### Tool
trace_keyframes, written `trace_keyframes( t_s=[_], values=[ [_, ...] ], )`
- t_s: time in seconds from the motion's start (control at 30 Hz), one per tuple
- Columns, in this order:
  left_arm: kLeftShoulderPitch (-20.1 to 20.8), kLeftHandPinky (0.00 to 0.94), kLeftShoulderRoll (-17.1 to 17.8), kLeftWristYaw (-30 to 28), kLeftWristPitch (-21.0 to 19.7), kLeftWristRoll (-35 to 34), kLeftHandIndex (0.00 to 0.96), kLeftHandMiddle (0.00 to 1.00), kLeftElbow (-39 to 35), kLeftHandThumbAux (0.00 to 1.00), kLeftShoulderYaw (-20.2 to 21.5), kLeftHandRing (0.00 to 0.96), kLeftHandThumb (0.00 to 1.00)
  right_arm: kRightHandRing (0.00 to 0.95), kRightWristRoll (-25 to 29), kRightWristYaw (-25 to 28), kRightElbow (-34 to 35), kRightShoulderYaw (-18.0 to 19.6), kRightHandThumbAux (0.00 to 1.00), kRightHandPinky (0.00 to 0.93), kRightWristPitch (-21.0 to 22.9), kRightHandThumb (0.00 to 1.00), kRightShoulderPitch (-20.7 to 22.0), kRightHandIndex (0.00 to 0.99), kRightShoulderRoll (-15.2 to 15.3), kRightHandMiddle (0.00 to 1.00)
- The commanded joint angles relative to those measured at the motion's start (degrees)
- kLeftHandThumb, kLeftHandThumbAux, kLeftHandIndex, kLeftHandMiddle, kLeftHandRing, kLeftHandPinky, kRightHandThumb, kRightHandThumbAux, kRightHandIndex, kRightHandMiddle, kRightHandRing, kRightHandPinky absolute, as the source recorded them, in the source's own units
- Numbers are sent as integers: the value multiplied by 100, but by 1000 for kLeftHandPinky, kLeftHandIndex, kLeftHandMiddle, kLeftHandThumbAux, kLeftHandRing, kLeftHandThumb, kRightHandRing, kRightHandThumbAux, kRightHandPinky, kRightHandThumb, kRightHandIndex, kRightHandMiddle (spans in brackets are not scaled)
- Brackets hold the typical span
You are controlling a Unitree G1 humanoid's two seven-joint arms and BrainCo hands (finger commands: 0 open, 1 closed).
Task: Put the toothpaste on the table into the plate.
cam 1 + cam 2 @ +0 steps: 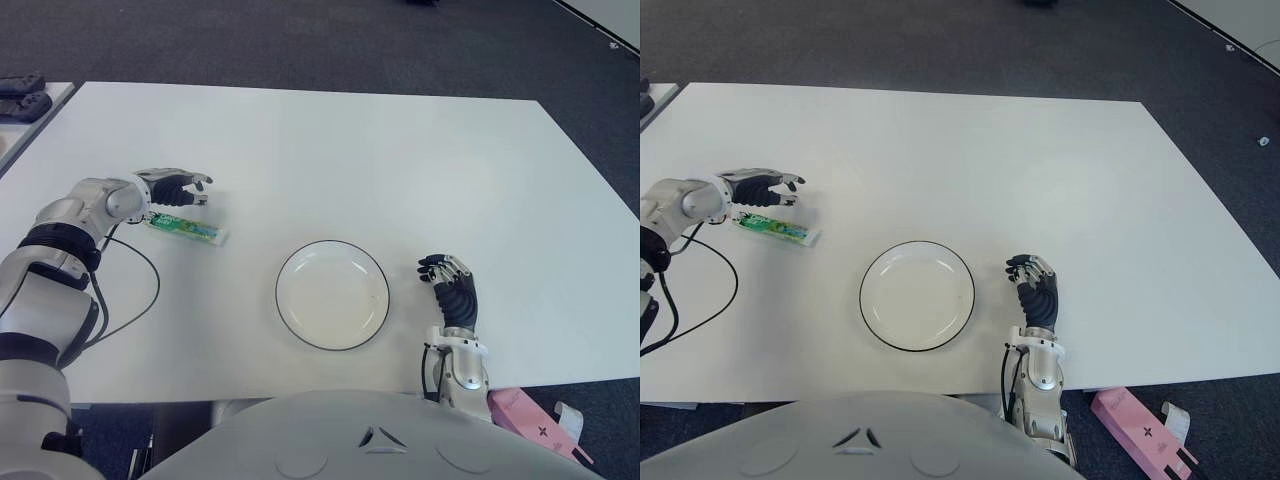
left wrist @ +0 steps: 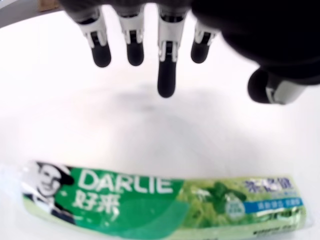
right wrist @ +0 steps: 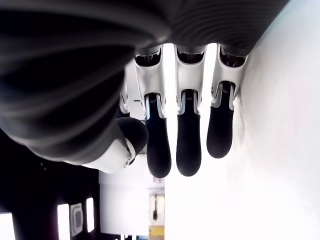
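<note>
1. The toothpaste (image 1: 187, 229) lies flat on the worktop (image 1: 400, 170), left of the empty plate (image 1: 332, 294).
2. The left hand (image 1: 178, 187) hovers just behind it, fingers spread and holding nothing, apparently positioned for a grasp.
3. The right hand (image 1: 452, 288) shows right of the plate, relaxed and empty.

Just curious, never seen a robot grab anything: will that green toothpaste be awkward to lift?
Probably a bit. The toothpaste lies flat on the table, so it shouldn't roll. Its glossy wrapper looks slippery, and it likely flexes when pinched. The left hand hovers open just behind it.
</note>
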State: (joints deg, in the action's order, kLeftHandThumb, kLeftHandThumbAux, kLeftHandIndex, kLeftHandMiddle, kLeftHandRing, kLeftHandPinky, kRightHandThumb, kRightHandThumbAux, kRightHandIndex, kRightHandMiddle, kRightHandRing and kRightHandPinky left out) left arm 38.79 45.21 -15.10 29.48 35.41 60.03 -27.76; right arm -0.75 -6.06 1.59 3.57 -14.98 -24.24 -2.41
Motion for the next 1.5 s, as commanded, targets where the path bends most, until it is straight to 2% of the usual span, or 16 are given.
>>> trace_keyframes(
  t_s=[0.03,0.3,0.47,0.63,0.77,0.93,1.07,1.17,1.5],
  values=[
    [-181,181,220,-487,-103,-190,37,84,-513,302,198,78,537,483,16,21,-29,-8,727,475,120,710,1,428,-26,489],
    [-638,161,595,-1299,-493,-428,48,63,-1838,294,537,70,566,486,-39,-17,30,-33,728,473,167,710,9,428,-43,487],
    [-989,81,802,-1767,-774,-436,15,41,-2668,256,636,44,587,488,-101,-28,6,-47,728,478,157,710,28,428,-22,488],
    [-1222,37,878,-1983,-947,-367,1,43,-3078,214,686,31,585,486,-127,-23,-22,-38,728,475,141,709,39,428,-15,489],
    [-1471,35,999,-1901,-703,-181,0,53,-3244,176,589,30,587,483,-97,2,-36,-27,728,476,147,709,48,428,-15,488],
    [-1551,67,1082,-1821,-403,-60,0,75,-3262,151,589,45,591,483,-58,25,-49,-19,728,476,161,709,60,428,-18,488],
    [-1646,75,1191,-1675,-1,96,0,92,-3265,140,582,61,588,484,-12,50,-39,-17,728,478,173,709,54,428,-29,488],
    [-1752,116,1255,-1640,201,134,0,108,-3303,137,609,80,590,486,4,55,-35,-17,728,481,179,710,53,428,-35,489],
    [-2158,158,1375,-1361,483,324,0,155,-3457,113,640,139,555,482,-51,9,-11,-49,728,469,157,709,48,428,-62,487]
  ],
)
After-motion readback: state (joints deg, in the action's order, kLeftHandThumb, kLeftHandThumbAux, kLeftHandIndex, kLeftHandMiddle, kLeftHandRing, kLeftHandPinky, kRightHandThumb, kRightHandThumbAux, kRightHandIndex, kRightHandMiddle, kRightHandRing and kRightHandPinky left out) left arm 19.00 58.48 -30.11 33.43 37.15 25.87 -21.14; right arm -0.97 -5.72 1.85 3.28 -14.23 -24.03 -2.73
